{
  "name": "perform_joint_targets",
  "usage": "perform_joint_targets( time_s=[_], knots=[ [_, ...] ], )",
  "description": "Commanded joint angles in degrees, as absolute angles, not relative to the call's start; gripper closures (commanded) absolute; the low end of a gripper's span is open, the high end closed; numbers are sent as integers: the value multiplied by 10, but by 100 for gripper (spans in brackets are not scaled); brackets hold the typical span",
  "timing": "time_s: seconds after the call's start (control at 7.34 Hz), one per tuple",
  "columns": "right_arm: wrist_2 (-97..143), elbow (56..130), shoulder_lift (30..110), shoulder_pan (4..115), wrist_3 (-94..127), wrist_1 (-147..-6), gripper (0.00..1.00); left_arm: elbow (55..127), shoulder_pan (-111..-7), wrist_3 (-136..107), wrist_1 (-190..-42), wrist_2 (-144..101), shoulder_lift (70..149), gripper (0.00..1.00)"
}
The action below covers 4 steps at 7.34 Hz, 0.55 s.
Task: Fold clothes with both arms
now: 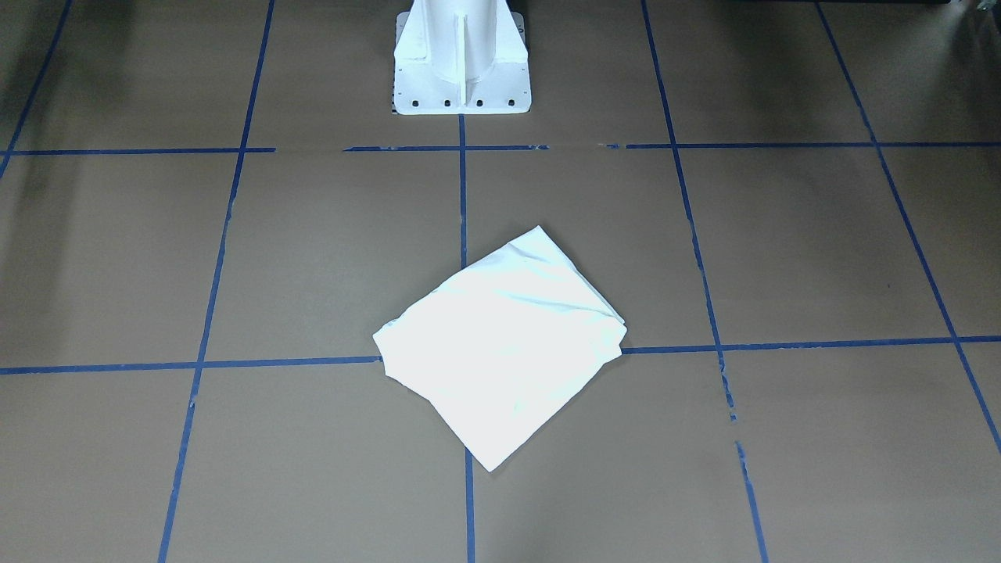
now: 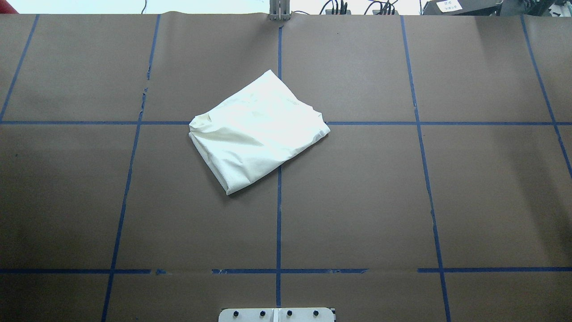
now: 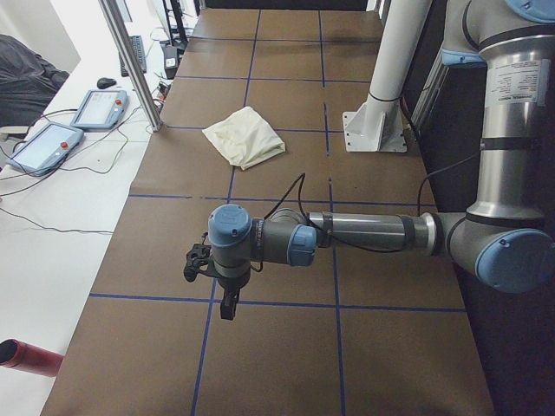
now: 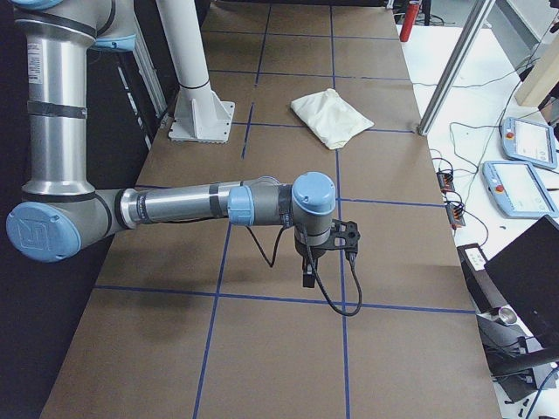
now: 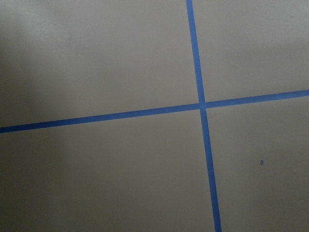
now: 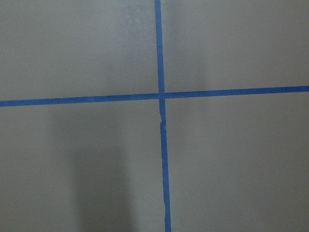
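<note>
The folded cream-white cloth shirt (image 2: 257,129) was seen skewed on the brown table (image 2: 357,201), just left of centre, well apart from the black left gripper (image 3: 227,305) and black right gripper (image 4: 307,275), whose opening could not be told.

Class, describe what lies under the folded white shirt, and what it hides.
Brown table covering lies under the shirt. Two blue tape lines run beneath it; their crossing is covered. Its inner folds cannot be seen.

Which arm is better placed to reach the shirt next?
Left, marginally: the shirt lies mostly left of the centre tape line in the overhead view. Both the left hand and right hand hang far from it, toward their table ends.
</note>
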<state>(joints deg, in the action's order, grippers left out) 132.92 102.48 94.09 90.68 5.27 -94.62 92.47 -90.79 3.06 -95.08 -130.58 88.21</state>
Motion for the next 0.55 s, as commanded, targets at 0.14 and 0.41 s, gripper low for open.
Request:
perform_joint_targets(
  time_s=[0.14, 0.41],
  knots=[
    [1339, 1014, 940, 905, 24, -947, 0, 925, -908, 31, -951, -1310, 881, 0],
    [1349, 1015, 939, 905, 24, -947, 0, 923, -908, 31, -951, -1310, 882, 0]
  ],
)
